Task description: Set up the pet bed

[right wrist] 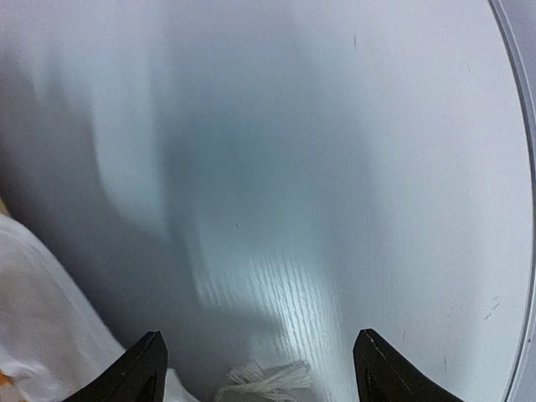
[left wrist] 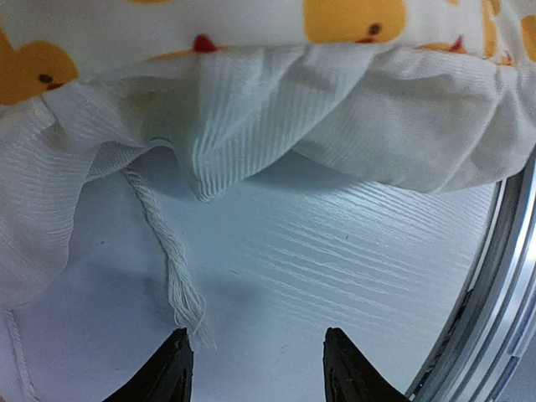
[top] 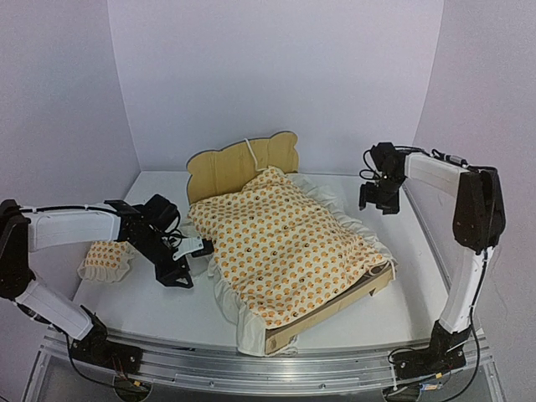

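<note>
White walls box in a pale table (top: 151, 306). On it sits the pet bed frame (top: 339, 311), set at an angle with its scalloped headboard (top: 219, 173) toward the back wall. The bedding (top: 285, 239), cream with an orange print, is spread over the frame. Its ruffle (left wrist: 251, 142) spills past the frame's left side and foot onto the table, and a bare wooden corner shows at the foot. The pillow (top: 106, 260) lies on the table well off the frame's left side, touching nothing. A white cord (top: 249, 154) hangs over the top of the headboard.

The left gripper (left wrist: 258, 368) hovers low just beside the frame's left side, pointing at the ruffle. Its fingers stand partway apart with nothing between them, and a frayed cord end (left wrist: 188, 310) lies on the table right by one fingertip. The right gripper (right wrist: 258, 339) hangs off the frame's right side near the head end, clear of the bedding. Its fingers are spread wide and empty above the table, with a frayed tuft of string (right wrist: 260, 378) lying just below them.
</note>
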`<state>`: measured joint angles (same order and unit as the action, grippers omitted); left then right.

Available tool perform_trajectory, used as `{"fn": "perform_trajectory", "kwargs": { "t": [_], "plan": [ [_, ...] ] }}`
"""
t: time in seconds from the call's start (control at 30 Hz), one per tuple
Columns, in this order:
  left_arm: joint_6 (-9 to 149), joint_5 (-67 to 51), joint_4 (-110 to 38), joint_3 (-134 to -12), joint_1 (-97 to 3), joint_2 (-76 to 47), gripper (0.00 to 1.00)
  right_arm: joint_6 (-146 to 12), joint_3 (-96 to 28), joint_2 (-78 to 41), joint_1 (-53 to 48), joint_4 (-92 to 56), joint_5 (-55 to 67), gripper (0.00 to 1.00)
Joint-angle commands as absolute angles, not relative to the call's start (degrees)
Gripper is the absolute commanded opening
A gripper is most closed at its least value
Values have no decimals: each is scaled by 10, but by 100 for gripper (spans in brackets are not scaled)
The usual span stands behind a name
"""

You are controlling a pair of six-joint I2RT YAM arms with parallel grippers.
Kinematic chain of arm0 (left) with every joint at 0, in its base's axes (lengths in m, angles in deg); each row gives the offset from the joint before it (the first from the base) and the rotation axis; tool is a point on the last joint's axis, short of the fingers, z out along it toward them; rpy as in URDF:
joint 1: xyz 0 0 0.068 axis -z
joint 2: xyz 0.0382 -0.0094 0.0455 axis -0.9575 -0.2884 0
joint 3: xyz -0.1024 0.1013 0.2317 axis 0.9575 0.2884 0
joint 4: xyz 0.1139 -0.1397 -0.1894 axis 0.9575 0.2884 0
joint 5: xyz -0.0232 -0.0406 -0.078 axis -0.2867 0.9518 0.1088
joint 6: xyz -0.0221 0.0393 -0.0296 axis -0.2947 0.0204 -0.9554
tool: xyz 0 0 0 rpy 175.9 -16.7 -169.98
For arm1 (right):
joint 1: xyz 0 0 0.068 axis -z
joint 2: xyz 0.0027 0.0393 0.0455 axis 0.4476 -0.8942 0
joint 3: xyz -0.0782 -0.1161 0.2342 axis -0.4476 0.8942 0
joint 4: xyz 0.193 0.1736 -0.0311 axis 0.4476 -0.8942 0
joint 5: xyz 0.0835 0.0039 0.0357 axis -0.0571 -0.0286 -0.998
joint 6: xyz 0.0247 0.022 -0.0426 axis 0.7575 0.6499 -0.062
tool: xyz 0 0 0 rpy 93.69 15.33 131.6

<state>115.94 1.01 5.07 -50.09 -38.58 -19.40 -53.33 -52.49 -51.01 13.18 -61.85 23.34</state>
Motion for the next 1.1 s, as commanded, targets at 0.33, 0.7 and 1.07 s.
{"fn": "perform_trajectory", "kwargs": {
  "t": [0.33,0.7,1.07],
  "plan": [
    [1016,-13,-74,-664,-387,-428,58,-377,-323,-404,6,-662,185,74],
    [1084,-13,-113,-1050,-464,-681,59,-310,-465,-524,-92,-523,137,74],
    [1162,0,-140,-1088,-581,-685,73,-275,-530,-591,-188,-442,8,72]
  ]
}}
